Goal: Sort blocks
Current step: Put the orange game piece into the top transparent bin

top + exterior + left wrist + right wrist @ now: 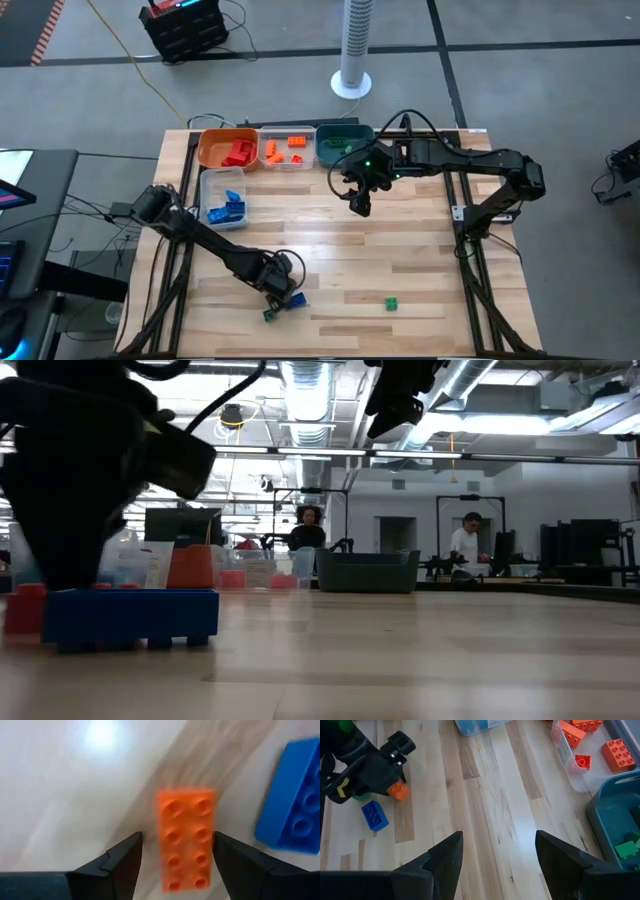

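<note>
Left pincer [175, 865] low over counter [400, 250], jaws apart, straddling orange block [186, 840]; not yet clamped. Step: picking orange block. Next: close, lift, carry to clear bin [286, 163] holding orange pieces. Beside orange block: one blue block [374, 815], one green block [269, 315]. Farther right, one green block [392, 302]. Right pincer [495, 865] apart, empty, hovering near teal bin [342, 146].

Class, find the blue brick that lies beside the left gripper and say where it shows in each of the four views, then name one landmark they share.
High view: blue brick at the table's near edge, beside the left gripper.
Low view: large, low on the left.
Left wrist view: at the right edge, beside the orange brick.
Right wrist view: far left.
Shared landmark: the left gripper.
</note>
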